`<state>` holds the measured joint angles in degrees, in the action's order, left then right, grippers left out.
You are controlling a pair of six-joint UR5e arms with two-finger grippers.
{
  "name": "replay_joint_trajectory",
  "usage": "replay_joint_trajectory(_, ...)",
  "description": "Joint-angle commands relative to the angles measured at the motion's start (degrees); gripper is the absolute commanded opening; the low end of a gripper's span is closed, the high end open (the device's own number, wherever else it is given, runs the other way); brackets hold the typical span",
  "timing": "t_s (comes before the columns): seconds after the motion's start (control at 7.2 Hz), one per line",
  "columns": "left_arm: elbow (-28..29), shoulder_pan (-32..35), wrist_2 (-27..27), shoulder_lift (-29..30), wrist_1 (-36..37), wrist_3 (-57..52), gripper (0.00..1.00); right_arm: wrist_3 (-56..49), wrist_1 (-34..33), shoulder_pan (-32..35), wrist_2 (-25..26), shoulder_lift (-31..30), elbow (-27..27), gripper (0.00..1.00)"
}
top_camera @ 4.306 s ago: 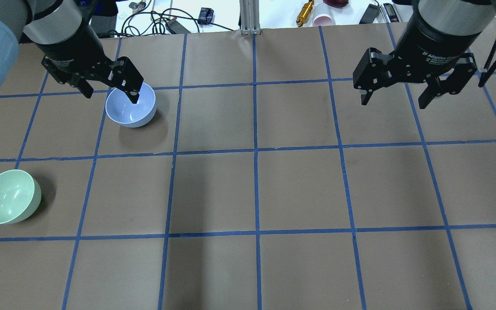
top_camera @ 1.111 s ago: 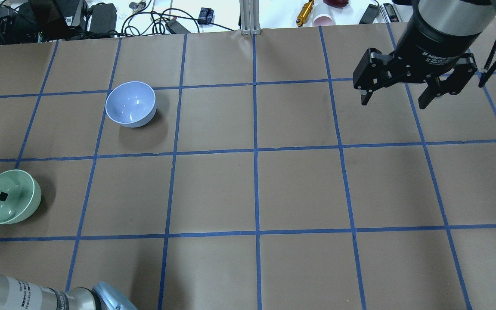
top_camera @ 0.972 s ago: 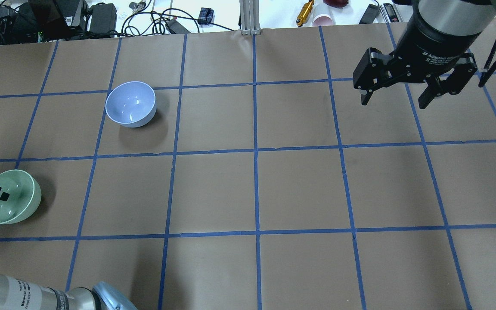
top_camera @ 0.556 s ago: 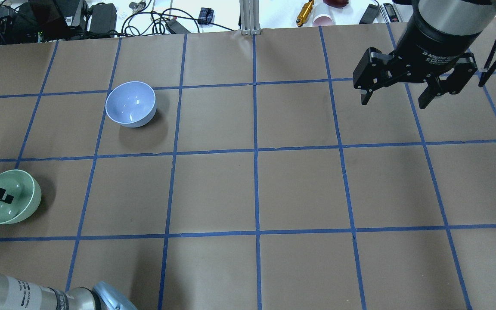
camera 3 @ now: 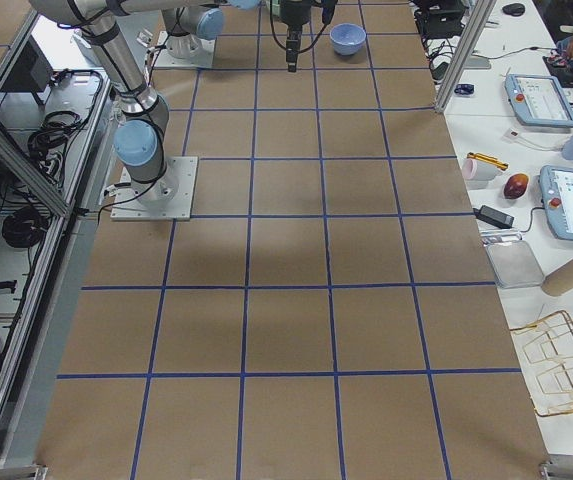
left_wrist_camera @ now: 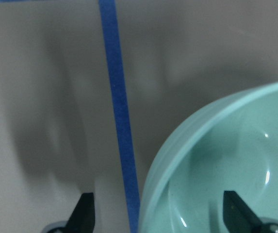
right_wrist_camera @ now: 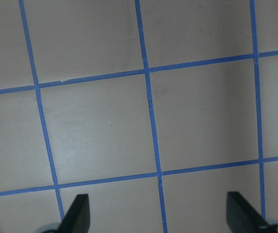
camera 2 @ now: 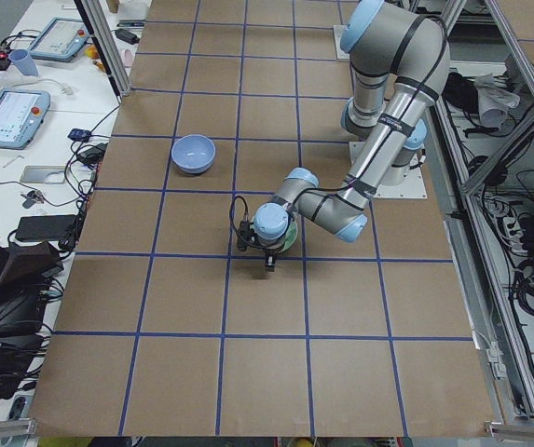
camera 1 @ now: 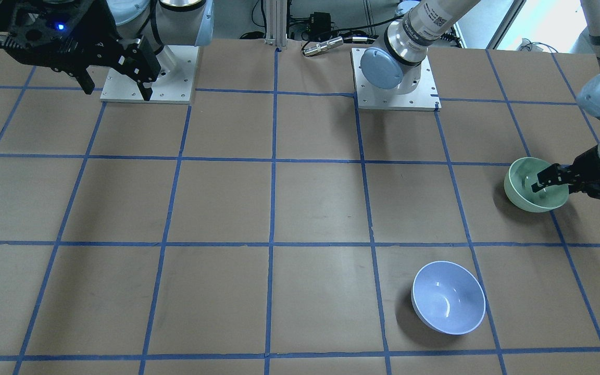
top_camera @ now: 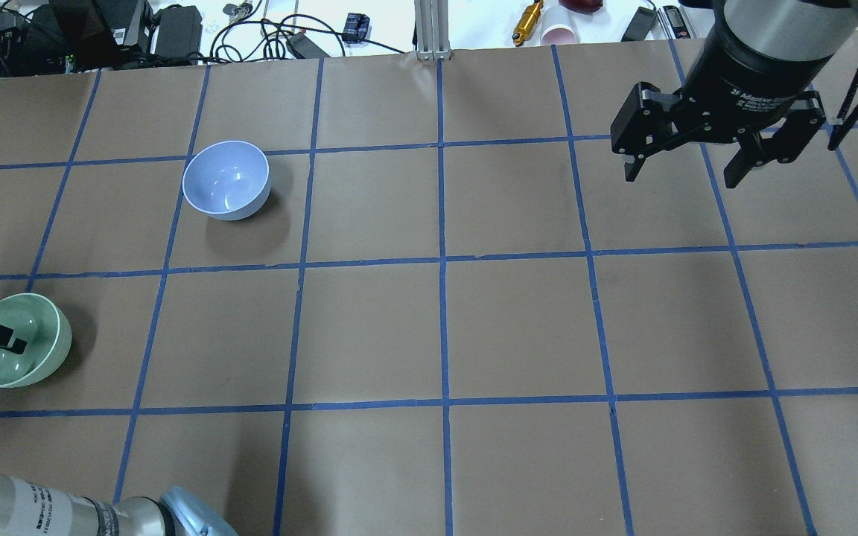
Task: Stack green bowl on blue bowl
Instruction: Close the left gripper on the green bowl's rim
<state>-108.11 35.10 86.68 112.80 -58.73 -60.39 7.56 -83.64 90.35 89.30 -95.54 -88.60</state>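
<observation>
The left tool [left_wrist_camera: 159,213], open, straddles the rim of the green bowl [top_camera: 33,359]. The right tool [top_camera: 681,179] hangs open over the counter [top_camera: 518,327], well apart from the blue bowl [top_camera: 226,180].

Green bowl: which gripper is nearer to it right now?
Left. The left gripper straddles the green bowl at its rim, one finger inside, one outside. The right gripper hangs open over the table, far across from it.

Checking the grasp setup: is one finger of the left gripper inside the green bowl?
Yes: one fingertip of the left gripper sits inside the green bowl, the other outside its rim.
</observation>
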Motion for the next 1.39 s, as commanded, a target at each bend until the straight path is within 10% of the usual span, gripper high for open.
replay_joint_trajectory(0.0, 0.0, 0.1, 0.2, 0.0, -0.3, 0.1, 0.49, 0.0, 0.0, 0.0, 0.0, 0.0, 0.0, 1.00)
replay_joint_trajectory(0.69, 0.0, 0.1, 0.3, -0.1, -0.6, -0.3, 0.01, 0.0, 0.1, 0.0, 0.0, 0.0, -0.1, 1.00)
replay_joint_trajectory(1.25, 0.9, 0.1, 0.2, -1.5, -7.0, 1.9, 0.00, 0.0, 0.1, 0.0, 0.0, 0.0, -0.1, 1.00)
